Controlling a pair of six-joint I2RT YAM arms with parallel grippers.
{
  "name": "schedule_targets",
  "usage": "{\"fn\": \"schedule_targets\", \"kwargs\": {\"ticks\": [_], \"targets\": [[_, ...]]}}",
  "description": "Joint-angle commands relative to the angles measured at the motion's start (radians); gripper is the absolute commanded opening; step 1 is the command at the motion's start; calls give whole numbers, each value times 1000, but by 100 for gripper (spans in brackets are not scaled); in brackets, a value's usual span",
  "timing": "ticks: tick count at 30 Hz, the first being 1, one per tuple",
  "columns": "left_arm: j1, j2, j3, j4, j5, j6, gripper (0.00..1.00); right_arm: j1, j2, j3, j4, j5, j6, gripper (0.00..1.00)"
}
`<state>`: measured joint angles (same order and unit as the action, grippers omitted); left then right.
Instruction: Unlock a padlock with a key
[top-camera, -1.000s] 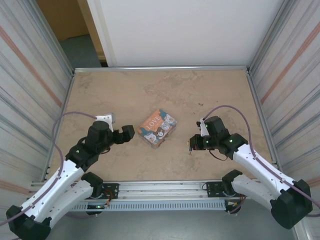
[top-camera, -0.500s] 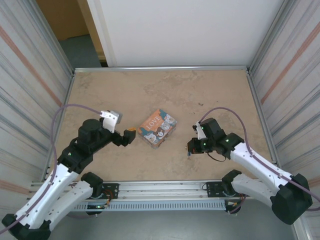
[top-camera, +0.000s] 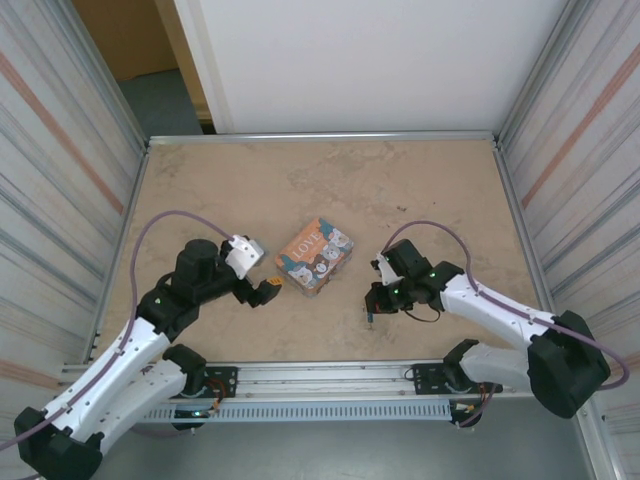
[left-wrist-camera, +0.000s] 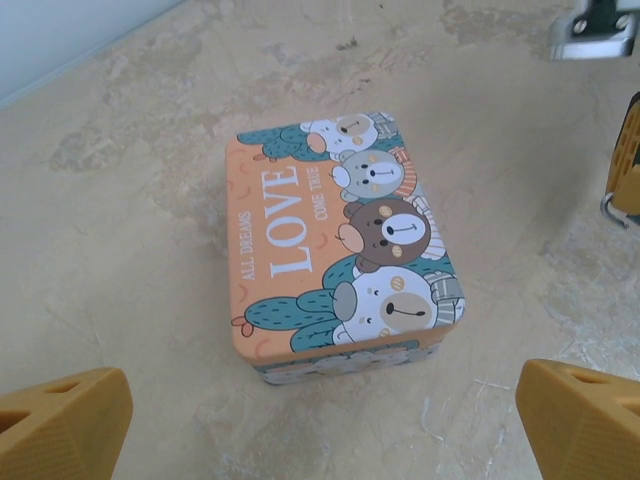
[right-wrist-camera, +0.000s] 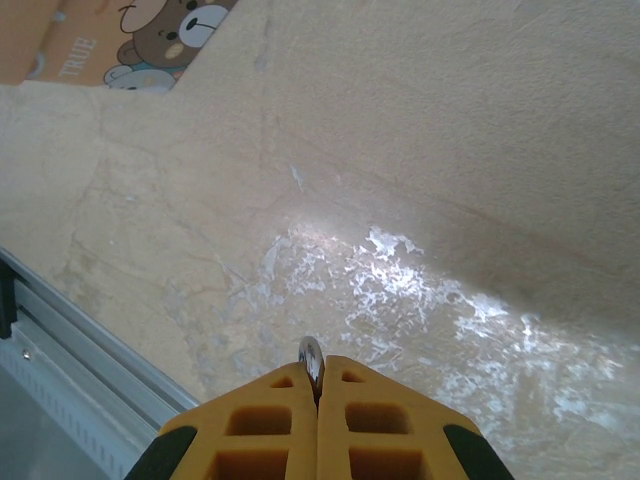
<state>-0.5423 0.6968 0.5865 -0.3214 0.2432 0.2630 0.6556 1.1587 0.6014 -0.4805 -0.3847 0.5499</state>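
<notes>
- Right pincer (right-wrist-camera: 318, 374) is clamped on what I take for the key (right-wrist-camera: 312, 356), a mere metal edge; so thin a hold could slip.
- Left pincer (left-wrist-camera: 325, 425), jaws apart, could knock the box (left-wrist-camera: 330, 250).

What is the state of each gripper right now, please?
Left gripper: open, holding nothing.
Right gripper: shut on a small silvery metal piece, perhaps the key.
</notes>
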Motion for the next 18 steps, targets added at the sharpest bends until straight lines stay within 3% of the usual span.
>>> {"fn": "schedule_targets", "kwargs": {"ticks": [1, 18], "targets": [[8, -14, -7, 13, -9, 42, 99, 9, 40, -15, 47, -39, 27, 0], [8, -31, -6, -10, -58, 39, 99, 15, 187, -73, 202, -51, 61, 1]]}}
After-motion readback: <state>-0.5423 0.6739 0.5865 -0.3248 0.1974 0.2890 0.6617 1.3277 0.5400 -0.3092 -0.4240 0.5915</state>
